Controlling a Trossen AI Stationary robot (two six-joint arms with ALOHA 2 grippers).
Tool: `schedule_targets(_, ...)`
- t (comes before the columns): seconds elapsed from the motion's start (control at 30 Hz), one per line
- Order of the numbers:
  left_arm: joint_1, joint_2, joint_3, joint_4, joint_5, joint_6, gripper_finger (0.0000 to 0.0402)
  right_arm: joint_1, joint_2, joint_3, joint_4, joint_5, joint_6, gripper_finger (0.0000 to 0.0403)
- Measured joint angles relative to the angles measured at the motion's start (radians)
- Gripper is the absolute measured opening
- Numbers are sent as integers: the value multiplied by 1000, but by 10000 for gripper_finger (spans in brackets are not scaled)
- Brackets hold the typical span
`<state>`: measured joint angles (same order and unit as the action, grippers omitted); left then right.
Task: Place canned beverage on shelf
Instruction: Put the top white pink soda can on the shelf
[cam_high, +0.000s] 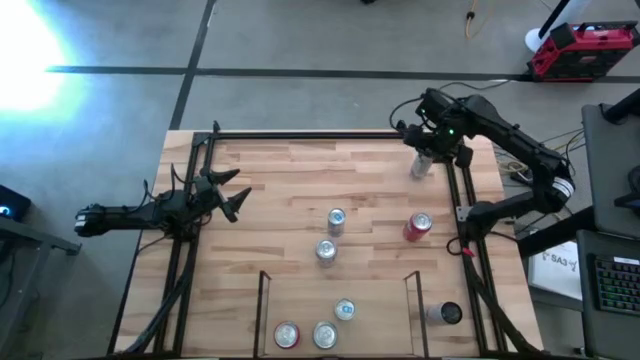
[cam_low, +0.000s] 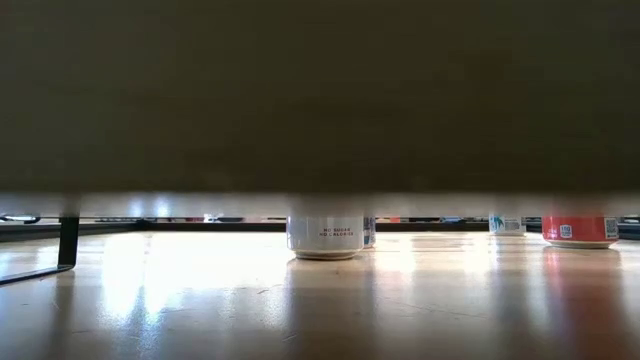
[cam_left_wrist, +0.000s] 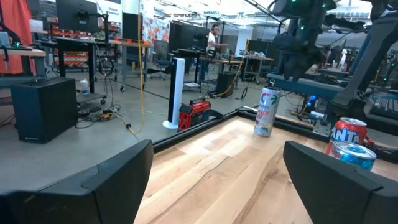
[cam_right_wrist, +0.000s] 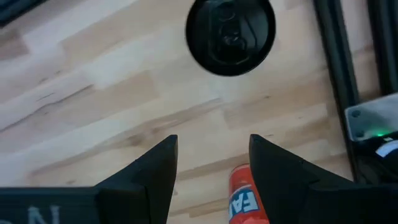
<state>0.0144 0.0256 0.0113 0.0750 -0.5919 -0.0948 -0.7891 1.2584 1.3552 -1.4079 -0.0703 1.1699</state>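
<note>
A tall white can (cam_high: 421, 165) stands upright on the wood table near its far right corner; it also shows in the left wrist view (cam_left_wrist: 266, 112). My right gripper (cam_high: 430, 145) hovers open just above it. In the right wrist view the can's dark top (cam_right_wrist: 230, 34) lies beyond my right gripper (cam_right_wrist: 211, 146), untouched. The shelf (cam_high: 385, 330) at the near edge, between two thin black rails, holds three upright cans (cam_high: 324, 335). My left gripper (cam_high: 232, 198) waits open at the table's left side.
A red can (cam_high: 418, 226) and two silver cans (cam_high: 336, 221) (cam_high: 325, 250) stand mid-table. A dark-topped can (cam_high: 447, 314) stands just right of the shelf's right rail (cam_high: 410, 310). A black frame (cam_high: 300, 134) borders the table. Bare wood lies at far left.
</note>
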Motion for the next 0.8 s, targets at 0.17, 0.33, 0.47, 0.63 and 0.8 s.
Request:
schedule_targets(0.17,0,0,0,0,0,0,346,1,45,0,-33,18,70,241)
schedule_targets(0.33,0,0,0,0,0,0,346,0,69,0,-30,25,97,329)
schedule_targets(0.47,0,0,0,0,0,0,346,0,70,0,-33,97,184,379)
schedule_targets(0.63,0,0,0,0,0,0,346,0,63,0,-27,167,239,390)
schedule_targets(0.8,0,0,0,0,0,0,346,0,75,-1,-11,259,356,390)
